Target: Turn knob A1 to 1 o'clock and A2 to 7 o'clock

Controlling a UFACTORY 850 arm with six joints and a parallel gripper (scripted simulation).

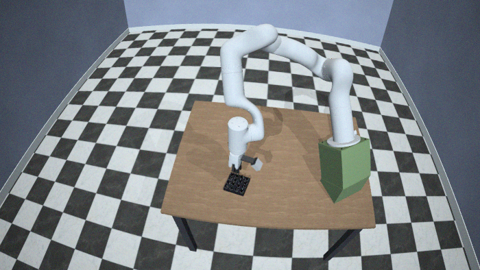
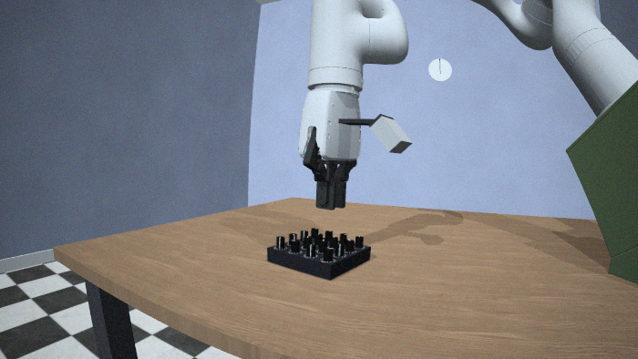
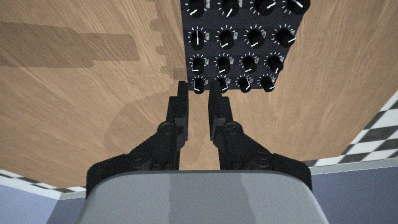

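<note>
The black knob box (image 1: 228,187) (image 2: 314,269) (image 3: 240,50) stands on its feet on the wooden table (image 1: 291,202) (image 2: 456,296), with four rows of black knobs that carry white lines. My gripper (image 1: 236,170) (image 2: 331,207) (image 3: 198,94) points straight down and hangs a short way above the box, over its edge nearest the arm. Its fingers stand a narrow gap apart with nothing between them. In the wrist view a corner knob (image 3: 198,84) of the nearest row shows through the gap between the fingertips. The printed names are too small to read.
The arm's green pedestal (image 1: 344,168) (image 2: 611,182) stands at the table's right side. The wrist camera block (image 1: 257,164) (image 2: 389,133) sticks out beside the gripper. The table's front edge lies close to the box.
</note>
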